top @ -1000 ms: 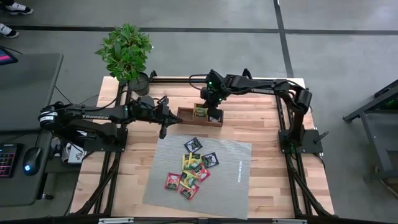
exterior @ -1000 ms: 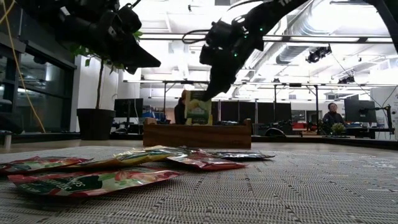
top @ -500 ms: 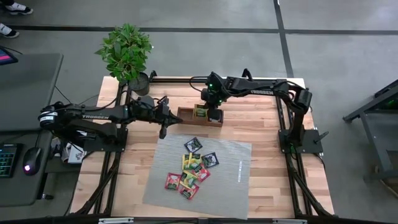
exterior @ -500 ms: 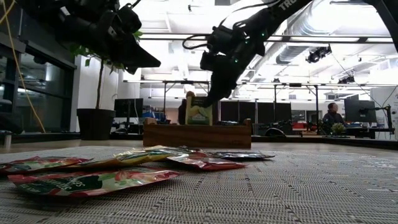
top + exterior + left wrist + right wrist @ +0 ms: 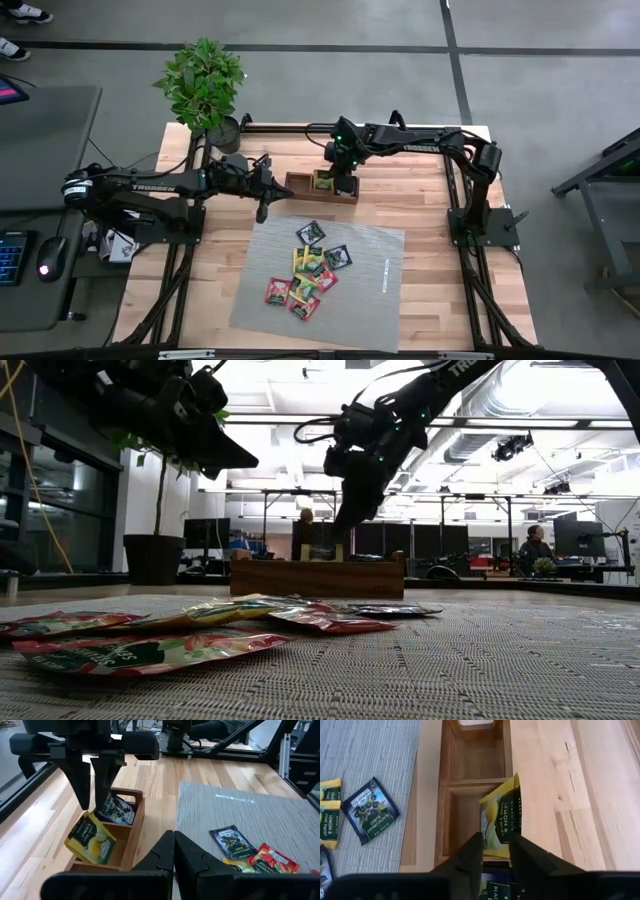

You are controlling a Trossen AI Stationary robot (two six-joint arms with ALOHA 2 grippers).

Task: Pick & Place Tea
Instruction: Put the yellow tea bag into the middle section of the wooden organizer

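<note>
A: Right gripper (image 5: 95,780)?
B: Fingers slightly parted above the wooden tray (image 5: 322,186), nothing pinched. A yellow sachet (image 5: 501,818) leans in the middle compartment just below.
A: Left gripper (image 5: 262,212)?
B: Closed, empty, near the mat (image 5: 380,275) where remaining sachets (image 5: 308,272) lie

Yellow-green lemon sachet (image 5: 501,816), dark berry sachet (image 5: 370,809), brown wooden tray (image 5: 452,795), grey woven mat (image 5: 380,255)
</note>
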